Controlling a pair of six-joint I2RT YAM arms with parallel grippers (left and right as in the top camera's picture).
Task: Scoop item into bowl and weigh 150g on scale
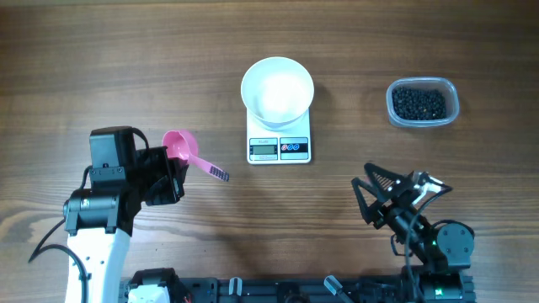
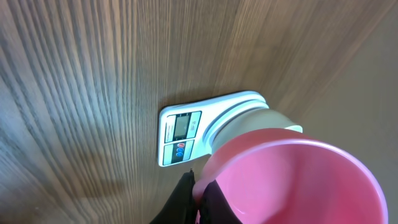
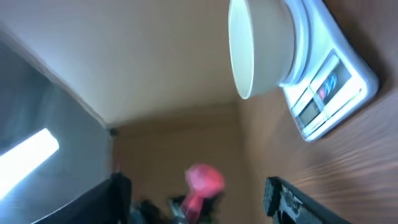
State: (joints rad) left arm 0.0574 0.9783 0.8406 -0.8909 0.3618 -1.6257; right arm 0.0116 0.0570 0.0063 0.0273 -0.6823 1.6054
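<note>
Wood table [image 1: 76, 50] has open room far-left; bowl [image 1: 277, 88] on scale [image 1: 279, 149] mid, beans [image 1: 419, 103] in tub [image 1: 392, 94] twd right edge. L gripper [image 2: 199, 198] clamps pink scoop [image 1: 180, 145]; R gripper [image 1: 400, 187] wide, nr front edge.

Bowl [image 1: 277, 87] on scale [image 1: 279, 149], tub [image 1: 455, 103] right, scoop [image 1: 181, 145] left

The brown wood-grain tabletop [image 1: 126, 50] carried two items directly. A small white rectangular digital scale [image 1: 279, 148] stood just toward 12 o'clock of centre. A clear rounded-rectangular plastic tub [image 1: 454, 103] sat at 2 o'clock, well apart from it.
</note>
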